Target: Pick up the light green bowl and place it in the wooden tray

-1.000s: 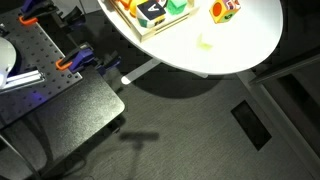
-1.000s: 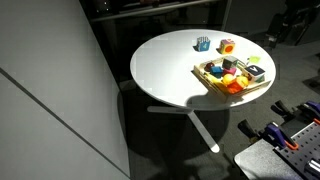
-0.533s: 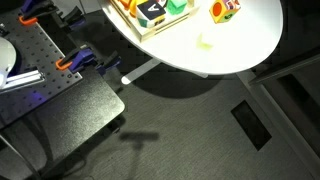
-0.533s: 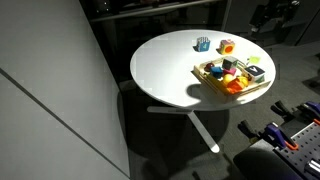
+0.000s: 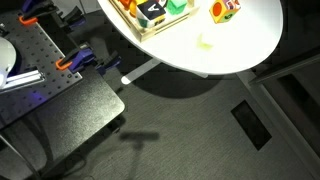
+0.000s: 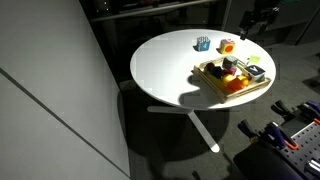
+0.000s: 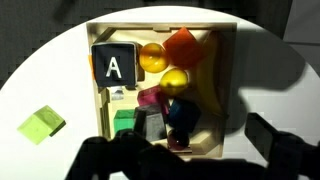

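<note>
In an exterior view, the round white table [image 5: 240, 45] fills the top of the picture. The wooden tray [image 5: 150, 12], full of coloured pieces, sits against the upper edge of the picture. The light green bowl [image 5: 205, 41] rests on bare table, apart from the tray, between it and the table's nearer edge. A small orange-and-multicolour object [image 5: 223, 10] stands farther in.

In the other exterior view, the pincer [image 6: 258, 18] hangs dark above the table's far edge, too small to show its opening. The tray [image 6: 245, 95] lies near the table's edge on that side, and a blue object [image 6: 203, 43] stands near the far edge. The bowl is on the bare table just beyond the tray here.

In the wrist view, the pincer [image 7: 185, 150] is spread wide above the tray [image 7: 160, 24], with nothing between its fingers. A black block marked A [image 7: 113, 67] lies in the tray. The bowl [image 7: 42, 125] sits outside it on the table.
</note>
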You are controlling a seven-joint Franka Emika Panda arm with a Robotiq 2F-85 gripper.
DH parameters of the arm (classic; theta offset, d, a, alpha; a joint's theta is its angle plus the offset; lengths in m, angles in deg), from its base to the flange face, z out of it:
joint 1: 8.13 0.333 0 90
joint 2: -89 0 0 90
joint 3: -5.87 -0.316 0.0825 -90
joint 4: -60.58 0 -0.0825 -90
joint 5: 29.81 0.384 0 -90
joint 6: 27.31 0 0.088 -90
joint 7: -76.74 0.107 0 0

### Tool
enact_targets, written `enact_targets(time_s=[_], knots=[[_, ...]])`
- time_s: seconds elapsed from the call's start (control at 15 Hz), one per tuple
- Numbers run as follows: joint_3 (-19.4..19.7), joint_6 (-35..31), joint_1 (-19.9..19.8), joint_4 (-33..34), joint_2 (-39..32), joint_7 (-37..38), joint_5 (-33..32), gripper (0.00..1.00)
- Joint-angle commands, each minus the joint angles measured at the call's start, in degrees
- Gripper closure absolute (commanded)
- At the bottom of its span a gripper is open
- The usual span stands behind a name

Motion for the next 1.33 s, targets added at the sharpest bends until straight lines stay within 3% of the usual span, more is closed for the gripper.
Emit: enact_targets(time_s=[0.0,0.33,1.27], knots=[[0.82,-1.87,-1.29,3.65,-4.6,-4.86,-1.16,0.0],[1.42,-4.16,-2.64,5.64,-7.35,-5.89,-5.04,0.0],[1.6,-3.21,-3.09,5.72,-8.9,-4.07,-4.38,0.0]])
